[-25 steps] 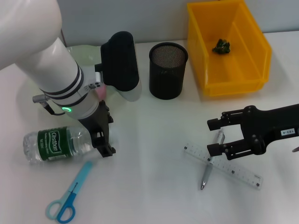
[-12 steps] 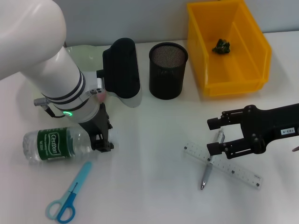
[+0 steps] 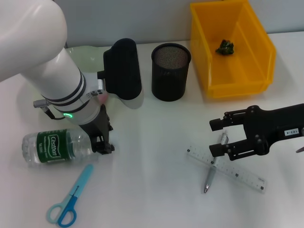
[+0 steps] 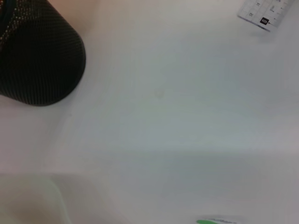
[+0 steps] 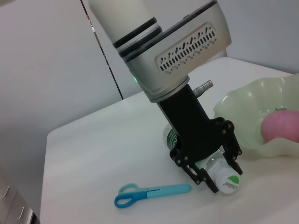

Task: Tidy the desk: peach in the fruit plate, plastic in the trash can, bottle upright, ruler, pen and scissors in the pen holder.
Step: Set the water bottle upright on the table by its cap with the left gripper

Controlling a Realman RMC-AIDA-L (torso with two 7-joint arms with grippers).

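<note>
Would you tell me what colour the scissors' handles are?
Blue, with a lighter blue shaft, on the plastic-handled scissors; clearest in the head view.

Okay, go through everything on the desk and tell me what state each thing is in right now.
water bottle: lying on its side, capped, left gripper closed around its neck
peach: in the fruit plate
plastic scrap: in the yellow bin
pen holder: upright
scissors: closed, flat
pen: crossing the ruler
right gripper: open above them

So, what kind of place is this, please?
Probably a lab desk staged as an office tidy-up: a plain white table with a mesh pen holder, a ruler, blue scissors and a yellow bin holding crumpled plastic.
</note>
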